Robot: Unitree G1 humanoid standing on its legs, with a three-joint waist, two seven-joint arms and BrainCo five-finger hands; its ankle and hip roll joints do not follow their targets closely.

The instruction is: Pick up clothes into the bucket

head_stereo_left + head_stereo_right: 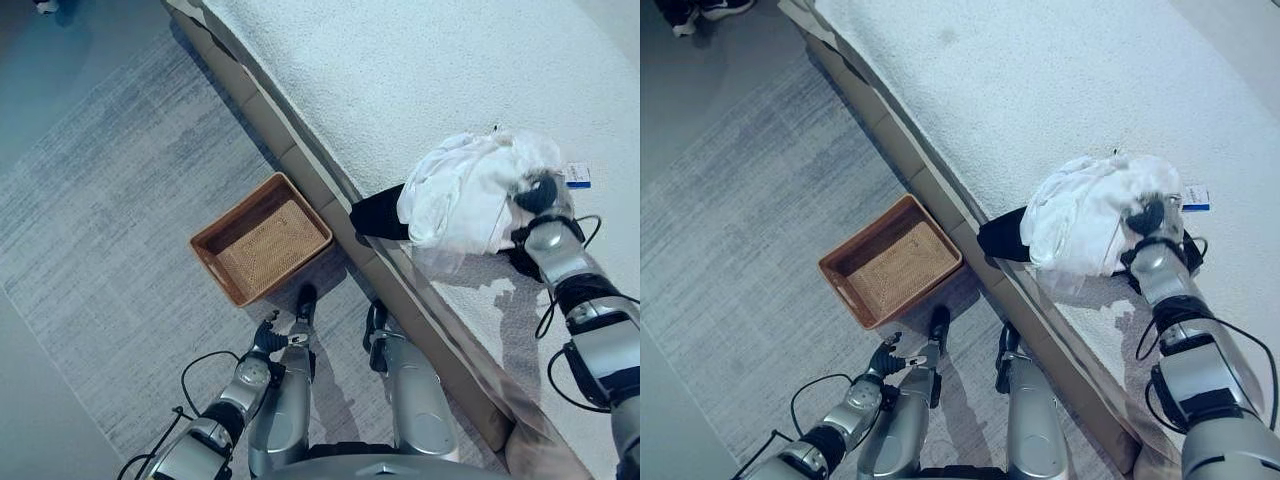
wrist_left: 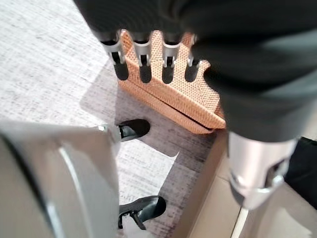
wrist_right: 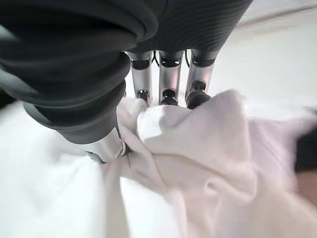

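Cloth: white garment (image 1: 465, 195) looked soft, light, floppy | right hand (image 1: 538, 192) clamped on a bunched fold | left hand (image 1: 268, 338) hung relaxed, well apart, near basket (image 1: 262, 238)

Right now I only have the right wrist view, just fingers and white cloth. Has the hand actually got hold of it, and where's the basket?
Observer: The right hand has its fingers and thumb pinching a fold of the white garment, which lies bunched near the edge of the bed.
Operator: Anything else in that pile?
Observer: A black garment sticks out from under the white one, at the bed's edge.
Operator: And the basket?
Observer: The woven basket sits on the rug beside the bed, with nothing in it.
Operator: Left hand?
Observer: The left hand hangs low near the basket, fingers straight.
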